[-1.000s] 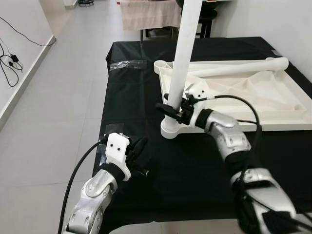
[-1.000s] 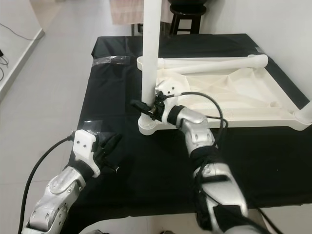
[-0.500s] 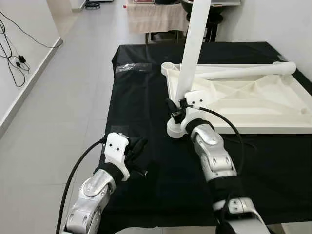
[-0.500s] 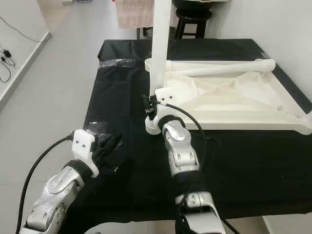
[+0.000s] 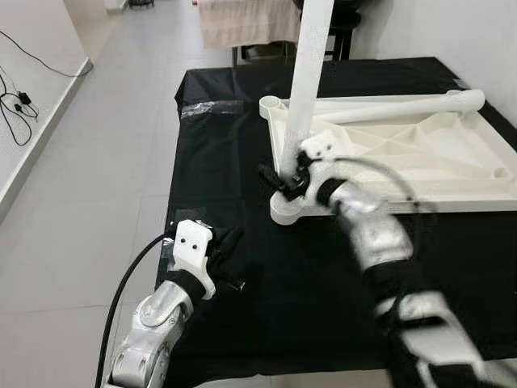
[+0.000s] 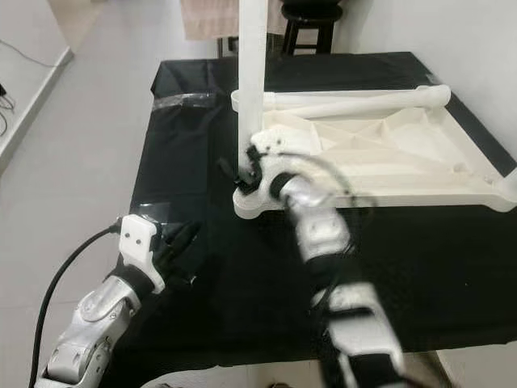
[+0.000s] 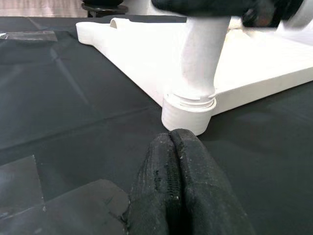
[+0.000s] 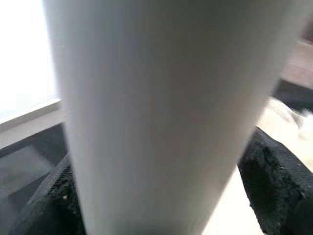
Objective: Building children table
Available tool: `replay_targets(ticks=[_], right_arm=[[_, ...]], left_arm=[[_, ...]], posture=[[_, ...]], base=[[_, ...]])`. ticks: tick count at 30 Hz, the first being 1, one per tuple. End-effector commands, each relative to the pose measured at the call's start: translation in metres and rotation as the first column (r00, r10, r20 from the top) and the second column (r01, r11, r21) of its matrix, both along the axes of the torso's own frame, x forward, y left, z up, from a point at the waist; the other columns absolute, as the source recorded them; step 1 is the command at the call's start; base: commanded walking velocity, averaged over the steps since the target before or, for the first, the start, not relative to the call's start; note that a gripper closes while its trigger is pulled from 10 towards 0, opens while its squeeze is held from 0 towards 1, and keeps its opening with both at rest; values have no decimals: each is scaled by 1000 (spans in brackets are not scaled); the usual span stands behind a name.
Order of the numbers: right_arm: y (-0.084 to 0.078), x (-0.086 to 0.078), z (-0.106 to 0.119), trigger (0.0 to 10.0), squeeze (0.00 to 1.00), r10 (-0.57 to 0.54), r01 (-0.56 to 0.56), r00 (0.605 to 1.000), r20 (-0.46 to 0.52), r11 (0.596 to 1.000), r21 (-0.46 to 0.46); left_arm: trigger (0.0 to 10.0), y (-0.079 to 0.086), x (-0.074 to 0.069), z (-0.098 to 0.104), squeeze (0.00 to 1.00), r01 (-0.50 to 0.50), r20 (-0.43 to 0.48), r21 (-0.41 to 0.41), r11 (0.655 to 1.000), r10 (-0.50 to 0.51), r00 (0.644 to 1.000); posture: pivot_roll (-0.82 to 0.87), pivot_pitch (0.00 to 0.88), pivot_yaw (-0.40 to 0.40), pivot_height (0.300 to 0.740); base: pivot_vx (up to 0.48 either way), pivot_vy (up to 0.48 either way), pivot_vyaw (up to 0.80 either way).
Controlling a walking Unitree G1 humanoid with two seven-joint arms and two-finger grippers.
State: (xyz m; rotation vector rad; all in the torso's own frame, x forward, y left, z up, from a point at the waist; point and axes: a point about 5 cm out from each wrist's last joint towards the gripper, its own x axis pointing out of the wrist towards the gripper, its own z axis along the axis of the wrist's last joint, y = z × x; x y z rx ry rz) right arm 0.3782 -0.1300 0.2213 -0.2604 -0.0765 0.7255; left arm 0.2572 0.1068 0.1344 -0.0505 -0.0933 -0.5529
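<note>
On black cloth [image 5: 218, 162], grey tile floor [image 5: 97, 162]: white tabletop [image 5: 404, 153], R gripper [image 5: 284, 179] round leg [image 5: 307, 81].

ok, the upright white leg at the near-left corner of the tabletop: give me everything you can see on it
The upright leg is a smooth, plain white tube that looks like plastic. It stands near vertical, and its top runs out of frame. Its foot sits in the round ribbed corner socket of the upturned white tabletop, which lies on a black cloth. The right end effector grips it low down, one black finger on each side. The left end effector is held apart above the cloth.
</note>
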Motion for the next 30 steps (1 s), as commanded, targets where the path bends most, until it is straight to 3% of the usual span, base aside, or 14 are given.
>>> replay_targets(ticks=[1,3,7,8,9,10,20,25,28,29,30], right_arm=[[2,-1,-7,10000,0,92,-92,995,-48,996,0],[-3,-1,-8,10000,0,215,-217,970,-109,976,-6],[-5,0,-17,10000,0,240,-242,955,-177,970,11],[-6,2,-21,3765,0,226,-224,953,-201,974,34],[-6,2,-21,3765,0,226,-224,953,-201,974,34],[-8,3,-28,0,0,203,-197,951,-234,979,51],[-24,1,-46,0,0,160,-140,952,-262,986,94],[-45,-8,-62,0,0,95,-67,960,-265,991,112],[-60,-16,-79,0,0,-170,205,941,-291,974,96],[-61,-19,-83,0,0,-315,346,909,-272,936,72],[-60,-24,-86,0,0,-496,537,824,-273,837,101]], left_arm=[[10000,0,-1,-5,0,-1,-21,6,1000,1,1000],[10000,-1,-2,-6,0,-5,-19,8,1000,5,1000],[10000,-2,-2,-7,0,-5,-20,9,1000,6,1000],[10000,-2,-2,-7,0,-5,-20,11,1000,5,1000],[10000,-2,-2,-7,0,-5,-20,11,1000,5,1000],[10000,-2,-3,-7,0,-5,-20,14,1000,6,1000],[10000,-1,-4,-7,0,-12,-14,26,1000,13,1000],[10000,-1,-4,-7,0,-12,-12,26,1000,13,1000],[10000,-1,-5,-7,0,-13,-11,26,1000,13,1000],[10000,0,-5,-7,0,-13,-10,27,1000,14,1000],[10000,0,-5,-6,0,-15,-10,28,1000,15,1000]], posture=[[46,98,-16,740],[52,92,-19,740],[57,89,-20,740],[61,85,-21,740],[61,85,-21,740],[64,84,-21,740],[58,90,-14,740],[58,99,-12,740],[40,103,-25,740],[40,104,-35,740],[36,107,-34,740]], base=[[0,0,0],[0,0,0],[0,0,0],[0,0,0],[0,0,0],[0,0,0],[0,0,0],[0,0,0],[0,0,0],[0,0,0],[0,0,0]])
